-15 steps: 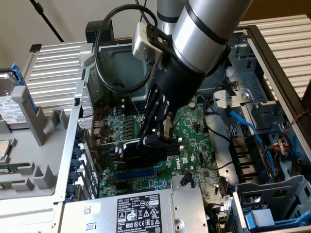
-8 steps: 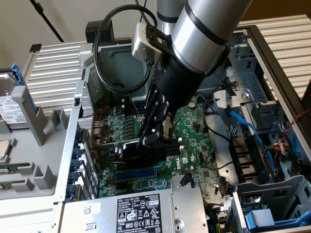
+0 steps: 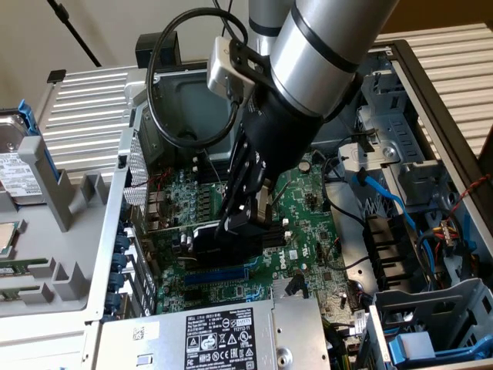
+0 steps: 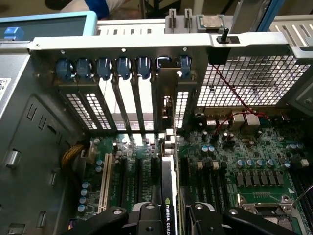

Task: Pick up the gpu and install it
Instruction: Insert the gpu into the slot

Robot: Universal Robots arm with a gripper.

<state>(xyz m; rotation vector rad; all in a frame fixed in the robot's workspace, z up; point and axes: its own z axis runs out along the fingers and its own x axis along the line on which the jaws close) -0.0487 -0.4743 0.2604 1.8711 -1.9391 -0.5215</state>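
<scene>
My gripper (image 3: pixel 245 220) reaches down into an open computer case and is shut on the gpu (image 3: pixel 204 243), whose black cooler shows just above a blue expansion slot (image 3: pixel 219 274) on the green motherboard (image 3: pixel 308 208). In the wrist view the gpu (image 4: pixel 168 196) stands on edge between my two black fingers (image 4: pixel 146 218), its label facing the camera. Its silver end bracket (image 4: pixel 168 142) lies close to the case's rear slot openings (image 4: pixel 122 103). Whether the card's edge sits in the slot I cannot tell.
A silver power supply (image 3: pixel 216 335) lies in front of the board. Blue cables (image 3: pixel 385 193) and drive bays crowd the exterior view's right. A hard drive (image 3: pixel 15 169) rests outside the case at the left. A white slot (image 4: pixel 103 181) and several blue retainer clips (image 4: pixel 105 68) flank the card.
</scene>
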